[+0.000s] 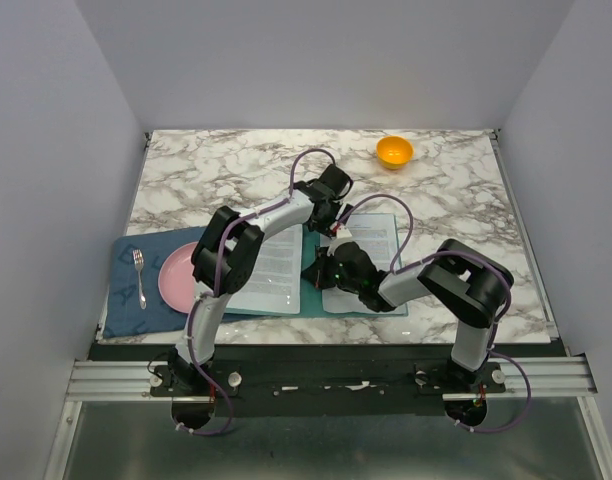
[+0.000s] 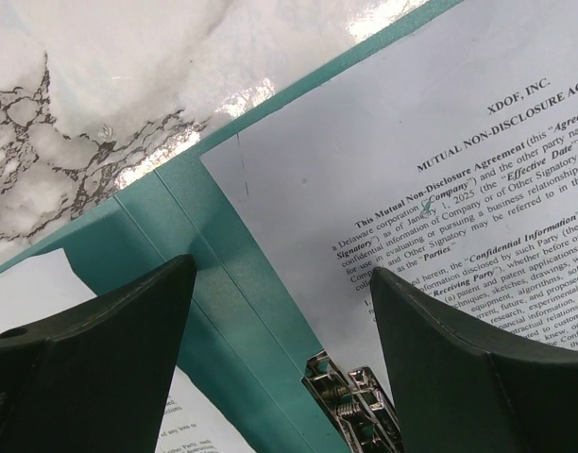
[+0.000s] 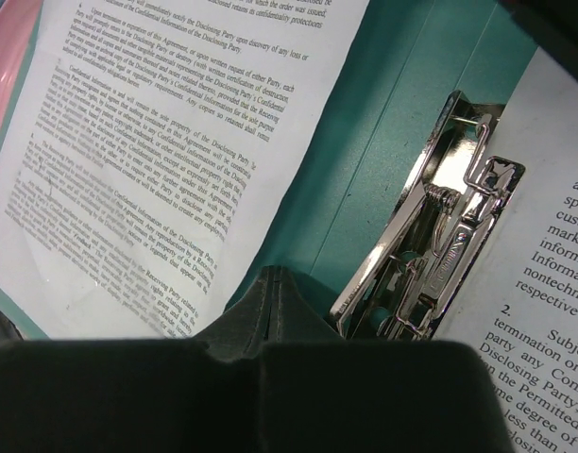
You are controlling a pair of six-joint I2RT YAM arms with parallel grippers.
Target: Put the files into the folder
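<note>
The teal folder (image 2: 223, 311) lies open on the marble table, its metal clip (image 3: 440, 245) on the inner spine. One of the files (image 1: 276, 265) rests on its left half, another (image 1: 376, 235) on its right half. My left gripper (image 2: 284, 267) hovers open over the far end of the spine, one finger above each side, with nothing between them. The printed agreement sheet (image 2: 440, 170) lies under its right finger. My right gripper (image 3: 275, 278) is shut and empty, its tip low over the teal spine just left of the clip, between the two sheets.
A dark blue placemat (image 1: 121, 290) at the left carries a pink plate (image 1: 176, 280) and a fork (image 1: 139, 275); the plate touches the folder's left edge. An orange bowl (image 1: 394, 151) stands at the back. Grey walls close in three sides.
</note>
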